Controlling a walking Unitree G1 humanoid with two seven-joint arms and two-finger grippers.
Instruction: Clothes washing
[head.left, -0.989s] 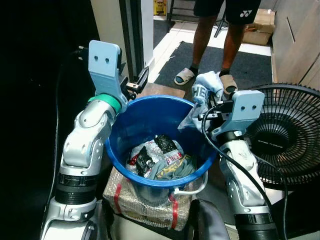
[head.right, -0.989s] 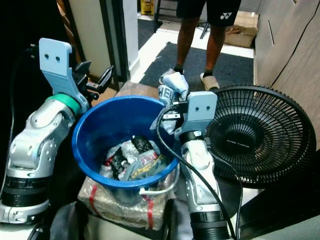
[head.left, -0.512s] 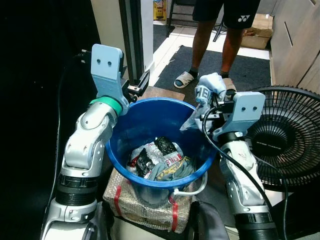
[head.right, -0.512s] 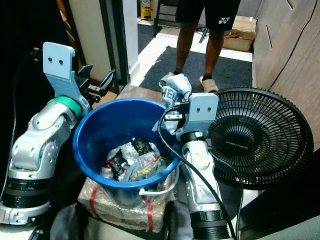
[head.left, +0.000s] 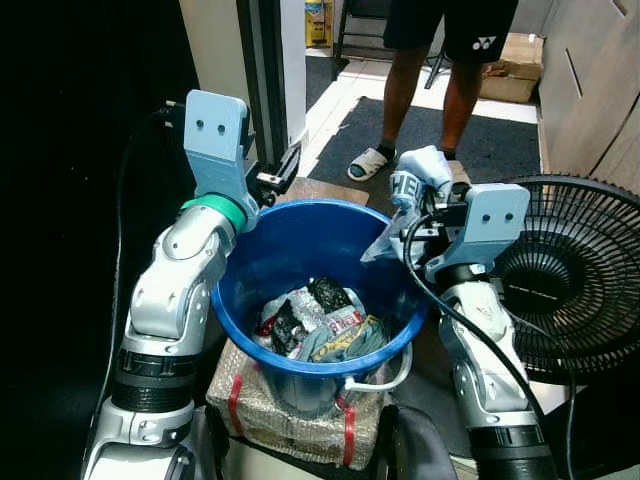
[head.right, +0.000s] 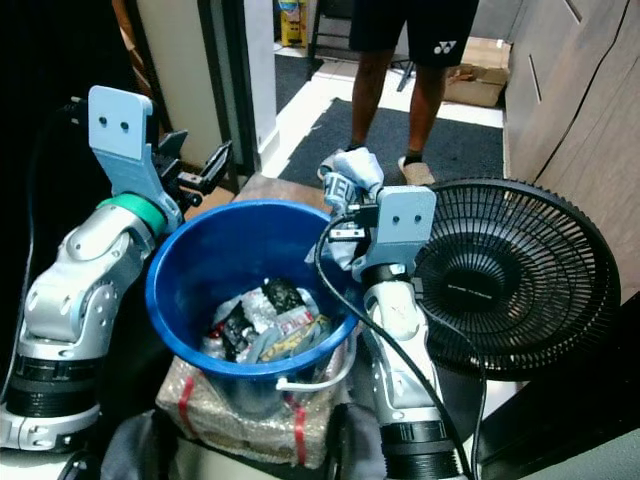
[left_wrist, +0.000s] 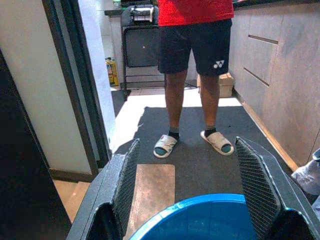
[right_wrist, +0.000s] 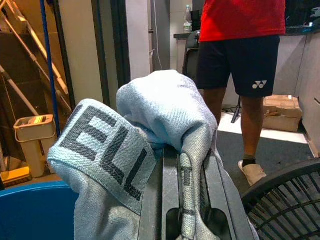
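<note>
The left gripper (head.left: 284, 170) hovers just beyond the far left rim of the blue bucket (head.left: 243, 290), its fingers (left_wrist: 126, 180) wide apart and holding nothing. Crumpled clothes (head.left: 322, 320) lie at the bucket's bottom. At the far right rim, the right gripper (head.left: 415, 205) pinches a light blue towel (head.left: 415, 178). A black fan (head.left: 565, 270) stands on the right; a person (head.left: 450, 60) stands behind.
</note>
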